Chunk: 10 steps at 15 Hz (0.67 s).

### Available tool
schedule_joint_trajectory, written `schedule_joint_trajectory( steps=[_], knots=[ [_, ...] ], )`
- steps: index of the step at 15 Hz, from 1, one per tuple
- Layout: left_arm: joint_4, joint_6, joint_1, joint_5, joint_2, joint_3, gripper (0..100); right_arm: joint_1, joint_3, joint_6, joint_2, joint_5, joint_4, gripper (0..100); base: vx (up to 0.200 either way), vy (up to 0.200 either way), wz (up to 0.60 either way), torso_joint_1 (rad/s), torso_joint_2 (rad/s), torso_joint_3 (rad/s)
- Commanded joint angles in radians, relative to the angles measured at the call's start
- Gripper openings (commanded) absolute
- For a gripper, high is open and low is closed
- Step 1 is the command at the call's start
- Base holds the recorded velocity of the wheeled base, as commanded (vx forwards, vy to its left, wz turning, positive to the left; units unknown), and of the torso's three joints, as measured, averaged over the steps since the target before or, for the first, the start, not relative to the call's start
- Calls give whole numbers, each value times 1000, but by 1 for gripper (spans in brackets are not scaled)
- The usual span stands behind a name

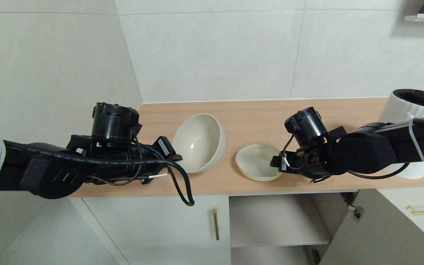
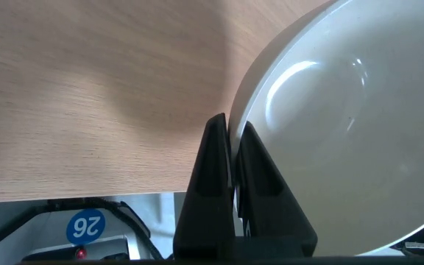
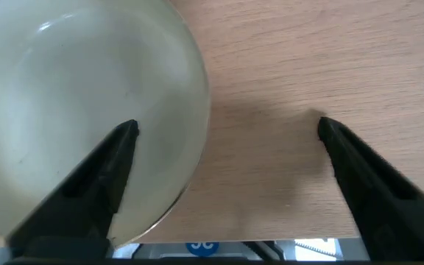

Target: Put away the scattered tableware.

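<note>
Mid-frame, the left gripper (image 1: 175, 158) pinches the tilted big bowl's (image 1: 201, 141) rim. The right gripper (image 1: 276, 160), spread wide, straddles the small bowl's (image 1: 256, 162) edge. A white canister (image 1: 396, 110) stands at right, an open cabinet (image 1: 271, 221) below the counter (image 1: 256, 117).

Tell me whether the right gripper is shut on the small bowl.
No, the right gripper stands wide open, one finger over the small bowl, the other over bare counter.

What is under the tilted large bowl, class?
Wooden counter lies under the large bowl, which the left gripper holds tilted by its rim. The bowl's own body hides whether it touches the wood.
</note>
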Motion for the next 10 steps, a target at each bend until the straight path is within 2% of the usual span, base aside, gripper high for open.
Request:
schedule_joint_trajectory(
  steps=[1, 7, 9, 10],
  knots=[
    [-1, -2, 0, 0, -3, 0, 0, 1, 1, 0, 0, 1, 2, 0, 0, 0, 0, 0, 0, 0],
    [-1, 7, 0, -2, -35, 21, 0, 1, 9, 3, -51, 7, 8, 0, 0, 0, 0, 0, 0, 0],
    [2, 46, 0, -2, -61, 49, 0, 1, 32, 2, -97, 15, 13, 0, 0, 0, 0, 0, 0, 0],
    [2, 90, 0, -2, -99, 87, 0, 1, 66, -3, -147, 30, 14, 0, 0, 0, 0, 0, 0, 0]
  ],
)
